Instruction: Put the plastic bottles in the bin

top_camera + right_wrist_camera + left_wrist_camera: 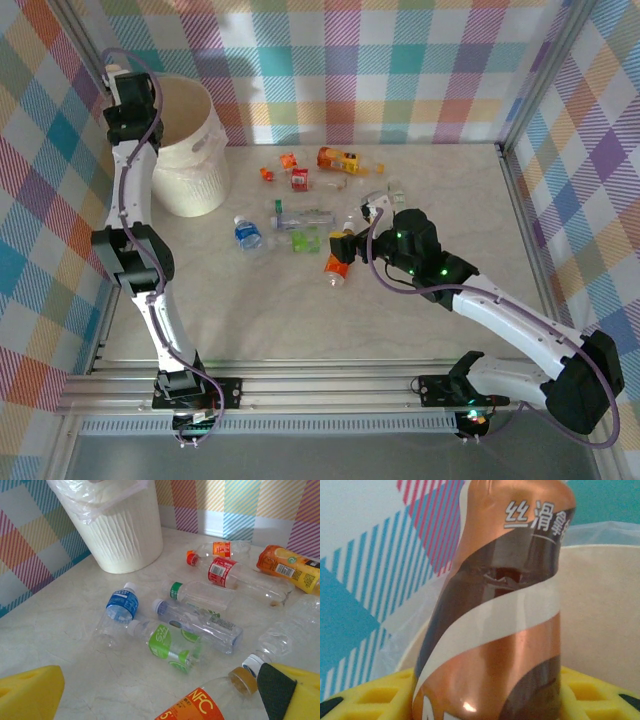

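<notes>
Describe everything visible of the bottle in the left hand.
The bottle wears a glossy copper-and-brown shrink label with a white band spiralling across it and white Chinese characters near the top; the label is creased mid-body. It sticks out lengthwise, leaning slightly, clamped low between the yellow pads of the left hand. Its cap and base are out of frame. Behind it are the bin, its cream inner wall, and a clear liner.
</notes>
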